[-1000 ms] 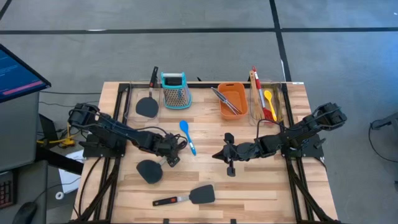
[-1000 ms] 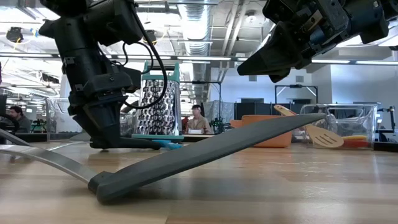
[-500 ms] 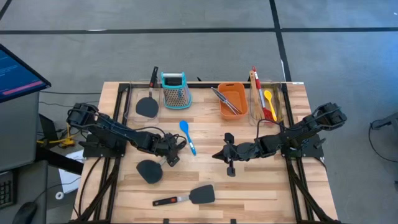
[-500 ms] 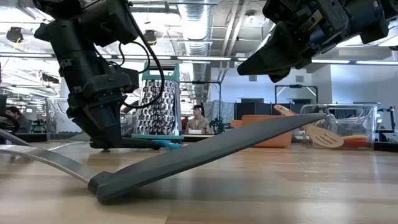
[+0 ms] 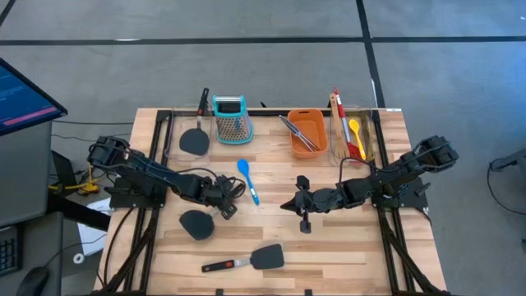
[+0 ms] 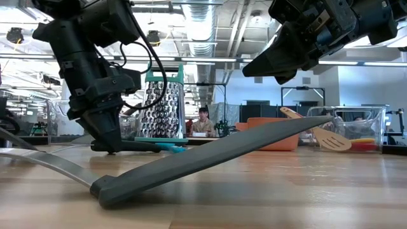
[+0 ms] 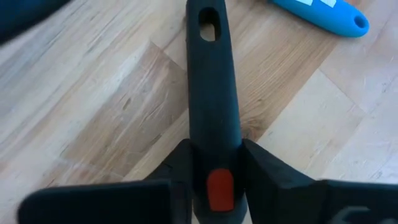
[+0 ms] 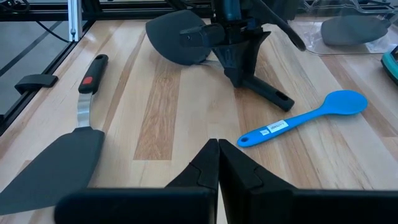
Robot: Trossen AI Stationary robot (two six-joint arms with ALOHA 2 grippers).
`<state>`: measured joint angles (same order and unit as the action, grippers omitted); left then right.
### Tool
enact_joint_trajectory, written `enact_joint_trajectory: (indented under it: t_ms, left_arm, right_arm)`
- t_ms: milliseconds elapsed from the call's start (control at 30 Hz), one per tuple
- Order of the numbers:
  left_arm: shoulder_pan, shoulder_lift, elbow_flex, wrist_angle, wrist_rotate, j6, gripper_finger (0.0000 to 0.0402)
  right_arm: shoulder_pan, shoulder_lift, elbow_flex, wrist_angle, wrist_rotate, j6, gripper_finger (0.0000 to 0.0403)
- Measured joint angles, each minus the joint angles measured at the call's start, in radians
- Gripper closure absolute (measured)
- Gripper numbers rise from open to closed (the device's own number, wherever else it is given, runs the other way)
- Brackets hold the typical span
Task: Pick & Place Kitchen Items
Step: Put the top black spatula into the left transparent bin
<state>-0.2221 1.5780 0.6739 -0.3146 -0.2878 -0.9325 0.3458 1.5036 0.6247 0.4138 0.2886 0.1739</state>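
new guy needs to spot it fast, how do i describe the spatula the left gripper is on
Start at the grater at the table's back edge and come forward past the blue spoon. The spatula lies left of that spoon, its handle between the left gripper's fingers. Its rounded head is all black.

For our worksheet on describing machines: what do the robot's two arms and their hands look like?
Both arms are dark, nearly black, built of jointed segments. The left arm carries looping black cables near its wrist. Each hand, the left hand and the right hand, ends in two dark, wedge-shaped fingers that taper to a point.
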Motion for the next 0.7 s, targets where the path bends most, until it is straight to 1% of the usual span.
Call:
enact_joint_trajectory:
  t_ms: [67, 267, 367, 533, 700]
  left_arm:
    - [-0.007, 0.0, 0.0, 0.001, -0.009, -0.001, 0.0344]
    - [-0.037, -0.007, -0.001, 0.007, -0.035, 0.0, 0.0341]
    - [-0.05, -0.028, -0.004, 0.009, -0.029, 0.011, 0.034]
    - [-0.06, -0.105, -0.006, 0.004, -0.033, 0.044, 0.0342]
    - [-0.058, -0.214, -0.005, 0.013, -0.09, 0.105, 0.0343]
  right_arm:
    - [0.0, 0.0, 0.0, 0.0, 0.0, 0.0, 0.0403]
    - [0.0, 0.0, 0.0, 0.0, 0.0, 0.0, 0.0403]
    - [0.0, 0.0, 0.0, 0.0, 0.0, 0.0, 0.0403]
    - [0.0, 0.0, 0.0, 0.0, 0.0, 0.0, 0.0403]
    - [0.0, 0.0, 0.0, 0.0, 0.0, 0.0, 0.0403]
